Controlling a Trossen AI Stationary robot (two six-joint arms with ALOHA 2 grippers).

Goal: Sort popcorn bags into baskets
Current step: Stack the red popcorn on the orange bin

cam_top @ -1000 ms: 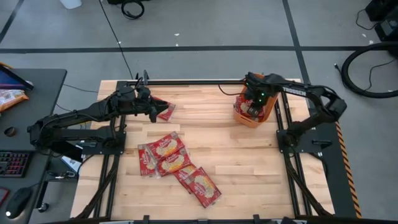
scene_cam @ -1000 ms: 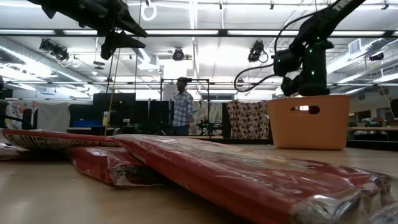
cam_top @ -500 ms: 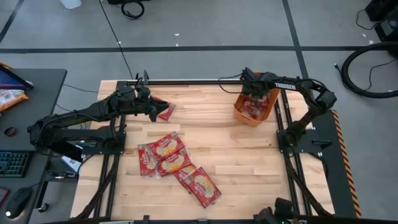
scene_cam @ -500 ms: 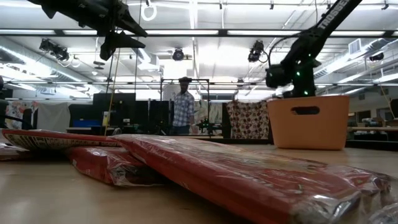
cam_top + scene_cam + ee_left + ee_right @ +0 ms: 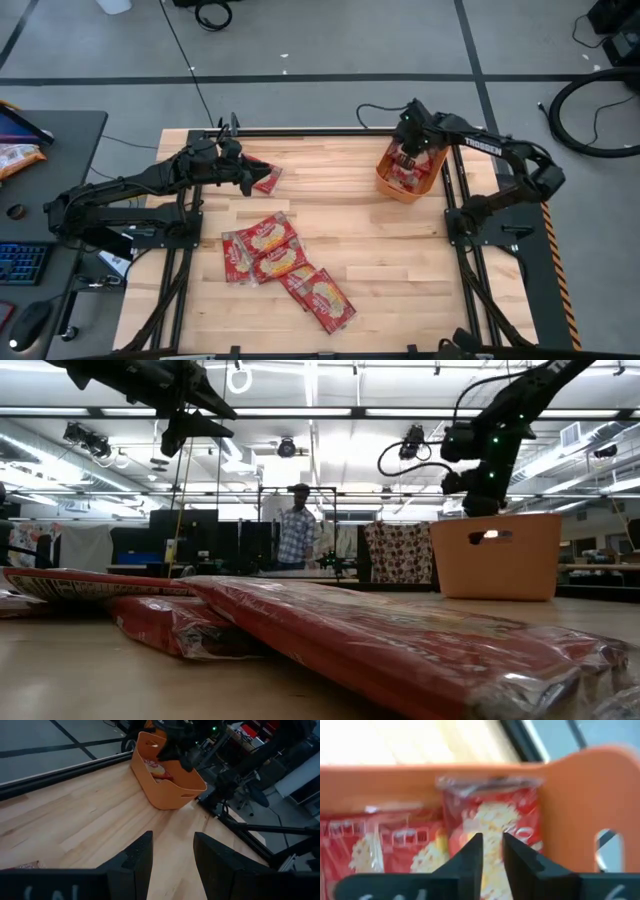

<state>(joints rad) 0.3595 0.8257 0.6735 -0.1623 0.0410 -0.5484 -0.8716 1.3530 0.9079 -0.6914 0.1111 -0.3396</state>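
Over the basket [image 5: 408, 172] at the far right of the bench [image 5: 400, 260]: right end effector [image 5: 405, 152] hangs just above the rim, nose down into the bin. Right wrist view shows its fingers [image 5: 470, 862] close together with a thin gap, nothing clamped between them; bags already in the basket [image 5: 490, 827] sit directly below, standing against the orange wall.

Left end effector [image 5: 247, 178] sits at the far left of the bench, well above a single bag [image 5: 266, 179]. Left wrist view shows its fingers [image 5: 137, 860] apart with bare wood between them, so not gripping. That bag only shows as a corner at the edge of that view.

Remaining work: pile of popcorn bags [image 5: 285, 265] mid-bench, overlapping, strung roughly diagonally from centre-left toward the near edge. Low view just shows them flat, close to the lens [image 5: 350, 640].

Key geometry for the next pick, as I read it:
- Pile lies well apart from the right end effector, back toward the near-left from the basket. Left arm is the nearer one to the pile.
- Single far bag is well below the left end effector, long axis angled across the bench, basket well off to its right.
- Top bags in the pile have long axes skewed, not square to the bench edge, so wrist yaw will need matching.

Judgement: right arm looks done dropping, several bags left. Overlap risks a double pick.
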